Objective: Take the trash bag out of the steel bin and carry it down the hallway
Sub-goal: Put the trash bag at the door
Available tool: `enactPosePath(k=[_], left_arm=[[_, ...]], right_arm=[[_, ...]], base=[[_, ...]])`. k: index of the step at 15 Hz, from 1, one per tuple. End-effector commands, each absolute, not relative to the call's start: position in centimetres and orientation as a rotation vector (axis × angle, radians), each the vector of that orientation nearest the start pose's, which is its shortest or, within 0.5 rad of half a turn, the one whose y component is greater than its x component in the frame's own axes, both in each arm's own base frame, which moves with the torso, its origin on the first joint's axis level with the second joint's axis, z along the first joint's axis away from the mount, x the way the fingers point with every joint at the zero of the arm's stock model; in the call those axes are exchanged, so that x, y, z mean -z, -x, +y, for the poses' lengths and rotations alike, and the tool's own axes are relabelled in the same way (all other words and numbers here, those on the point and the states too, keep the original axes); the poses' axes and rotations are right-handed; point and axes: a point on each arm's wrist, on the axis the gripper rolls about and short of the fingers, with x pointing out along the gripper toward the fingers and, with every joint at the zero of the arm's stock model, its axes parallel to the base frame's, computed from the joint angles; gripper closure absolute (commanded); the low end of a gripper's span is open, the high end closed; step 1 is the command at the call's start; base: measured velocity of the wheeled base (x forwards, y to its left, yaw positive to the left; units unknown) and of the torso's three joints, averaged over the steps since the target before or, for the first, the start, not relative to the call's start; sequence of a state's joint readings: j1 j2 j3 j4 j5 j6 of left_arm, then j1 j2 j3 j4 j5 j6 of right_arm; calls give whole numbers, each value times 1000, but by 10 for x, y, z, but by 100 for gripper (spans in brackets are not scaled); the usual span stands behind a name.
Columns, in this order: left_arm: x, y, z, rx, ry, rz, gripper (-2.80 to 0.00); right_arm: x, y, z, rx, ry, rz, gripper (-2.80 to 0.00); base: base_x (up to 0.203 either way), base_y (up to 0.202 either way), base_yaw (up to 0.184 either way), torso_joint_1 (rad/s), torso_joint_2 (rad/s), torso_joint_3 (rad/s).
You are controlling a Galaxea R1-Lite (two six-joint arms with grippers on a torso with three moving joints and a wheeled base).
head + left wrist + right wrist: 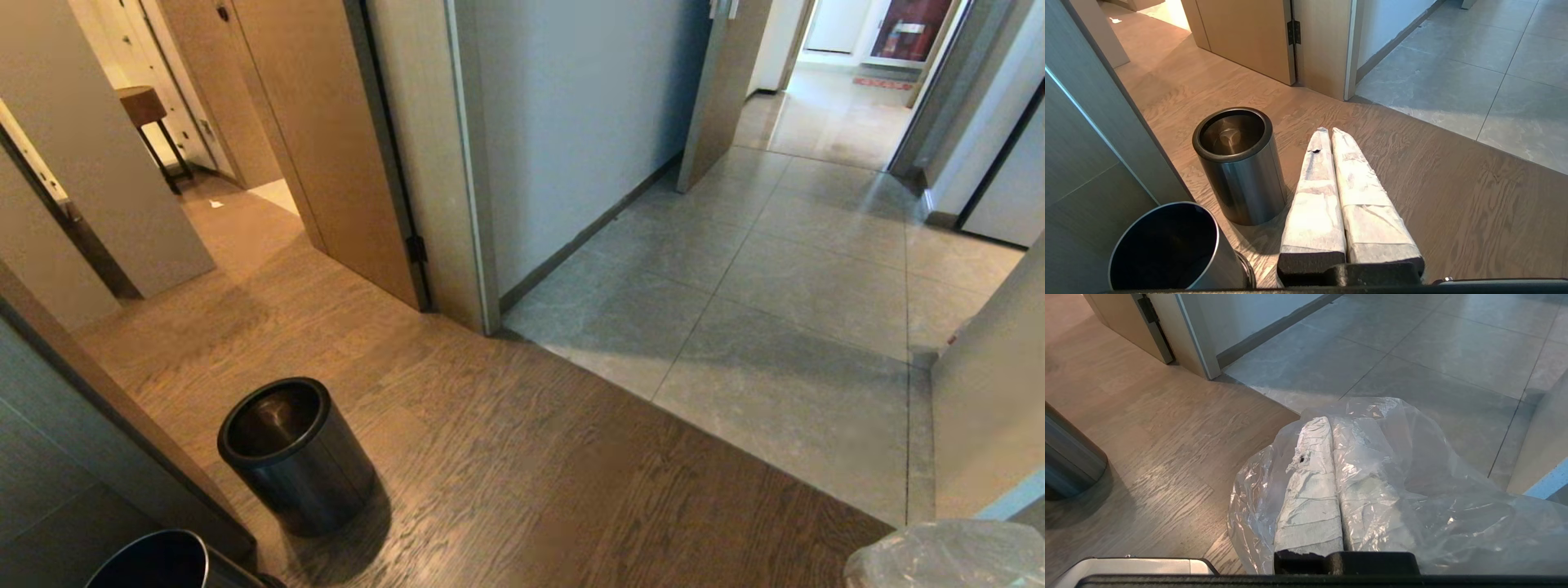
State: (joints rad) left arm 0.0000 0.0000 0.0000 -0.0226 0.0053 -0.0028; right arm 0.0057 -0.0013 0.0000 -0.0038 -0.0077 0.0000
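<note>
The steel bin (294, 453) stands on the wood floor at the lower left, dark with a black rim ring, its inside bare metal (1231, 132). The trash bag (947, 555), thin crinkled clear plastic, shows at the bottom right corner of the head view. In the right wrist view the trash bag (1412, 477) drapes over and around my right gripper (1331, 421), which is shut with the film caught between its wrapped fingers. My left gripper (1329, 131) is shut and empty, hanging just right of the steel bin (1241, 171). The hallway (775, 269) of grey tiles runs ahead to the right.
A second, shinier open bin (155, 559) sits at the bottom left against a dark panel (49, 457). A door jamb and wall corner (478, 245) split the wood floor from the tiles. A pale wall edge (988, 392) stands close on the right. A stool (147, 110) stands in the far left room.
</note>
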Motion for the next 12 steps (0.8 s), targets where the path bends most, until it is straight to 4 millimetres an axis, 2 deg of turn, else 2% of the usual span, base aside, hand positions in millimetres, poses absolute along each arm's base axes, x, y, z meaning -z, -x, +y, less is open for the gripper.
enactPosePath(k=[1, 12], left_arm=[[-75, 22, 0, -6, 3, -12, 0], [-75, 22, 0, -6, 3, -12, 0]], right_arm=[[-76, 23, 0, 2, 0, -5, 0], [-76, 23, 0, 2, 0, -5, 0]], base=[[0, 0, 0, 0, 0, 0], [0, 0, 0, 0, 0, 0]])
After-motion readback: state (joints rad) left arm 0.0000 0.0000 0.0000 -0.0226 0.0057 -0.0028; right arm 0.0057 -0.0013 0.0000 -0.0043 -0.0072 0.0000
